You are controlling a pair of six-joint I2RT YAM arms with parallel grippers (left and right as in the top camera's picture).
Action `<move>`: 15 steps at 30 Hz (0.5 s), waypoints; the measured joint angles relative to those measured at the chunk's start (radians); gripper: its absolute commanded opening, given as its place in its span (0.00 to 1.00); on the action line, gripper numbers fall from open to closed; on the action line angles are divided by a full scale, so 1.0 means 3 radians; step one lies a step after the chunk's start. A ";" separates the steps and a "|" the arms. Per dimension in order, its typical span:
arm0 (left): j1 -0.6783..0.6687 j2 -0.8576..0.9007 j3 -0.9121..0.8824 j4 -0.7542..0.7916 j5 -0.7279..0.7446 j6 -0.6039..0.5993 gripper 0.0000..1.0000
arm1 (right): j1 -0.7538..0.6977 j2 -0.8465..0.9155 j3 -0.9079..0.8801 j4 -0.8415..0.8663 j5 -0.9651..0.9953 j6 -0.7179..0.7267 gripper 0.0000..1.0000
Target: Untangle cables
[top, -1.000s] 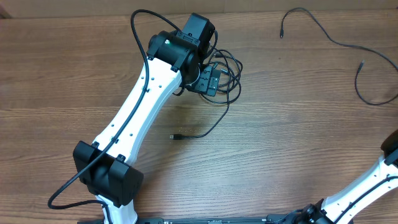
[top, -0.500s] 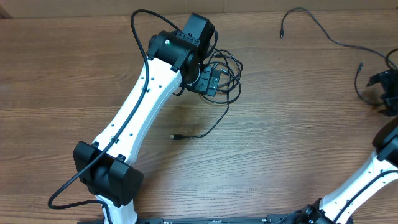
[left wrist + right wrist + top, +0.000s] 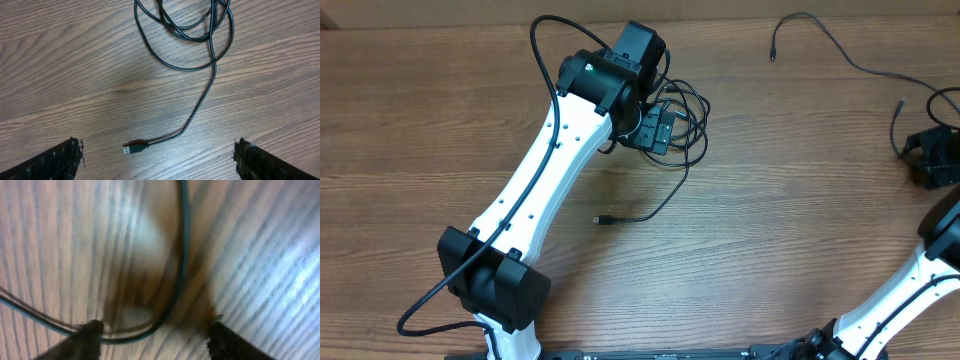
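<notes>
I am hovering my left gripper (image 3: 157,146), fingers spread wide, over the coiled cables (image 3: 688,112) near the middle of the desk's (image 3: 790,250) far edge, one plug (image 3: 135,148) trailing toward the near edge. At the right edge, my right gripper (image 3: 155,330) is straddling a loose cable (image 3: 184,255), jaws half apart, not clamped.

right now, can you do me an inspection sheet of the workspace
surface: wooden table, bare grain
job's things: coiled cable by the left arm, its plug lying free; loose cable at far right
clutter: nothing seen
claws: left claw open above the plug, empty; right claw jaws apart, a strand of the loose cable between them, view blurred
cables: thick black wire looping off the left arm
surroundings: nothing seen
</notes>
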 measured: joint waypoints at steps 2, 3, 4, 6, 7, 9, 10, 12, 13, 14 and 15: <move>0.0000 0.0000 0.0000 -0.0001 0.0000 0.0000 1.00 | 0.0000 0.0000 -0.0006 0.0084 0.0005 0.0006 0.53; 0.0000 0.0000 0.0000 0.0000 0.0000 0.0000 1.00 | 0.0000 0.0000 -0.0013 0.0118 0.0009 0.0010 0.52; 0.0000 0.0000 0.0000 -0.0001 0.0000 0.0000 1.00 | 0.0000 0.0000 -0.0023 0.0153 0.0011 0.0015 0.50; 0.0000 0.0000 0.0000 -0.0001 0.0001 0.0000 1.00 | 0.0000 -0.0005 -0.0037 0.0220 0.0009 0.0014 0.47; 0.0000 0.0000 0.0000 -0.0001 0.0000 0.0000 1.00 | 0.0000 -0.0005 -0.0039 0.0252 0.0010 0.0014 0.45; 0.0000 0.0000 0.0000 -0.0001 0.0001 0.0000 1.00 | -0.0001 -0.0005 -0.0046 0.0304 0.0011 0.0014 0.40; 0.0000 0.0000 0.0000 -0.0001 0.0001 0.0000 0.99 | 0.0000 -0.0005 -0.0048 0.0319 0.0011 0.0011 0.39; 0.0000 0.0000 0.0000 -0.0001 0.0001 0.0000 0.99 | 0.0000 -0.0005 -0.0056 0.0340 0.0019 0.0017 0.39; 0.0000 0.0000 0.0000 -0.0001 0.0000 0.0000 1.00 | 0.0000 -0.0005 -0.0057 0.0340 0.0027 0.0017 0.39; 0.0000 0.0000 0.0000 -0.0001 0.0001 0.0000 1.00 | 0.0000 -0.0005 -0.0060 0.0340 0.0036 0.0015 0.39; 0.0000 0.0000 0.0000 -0.0001 0.0000 0.0000 1.00 | 0.0000 -0.0005 -0.0062 0.0341 0.0047 0.0015 0.39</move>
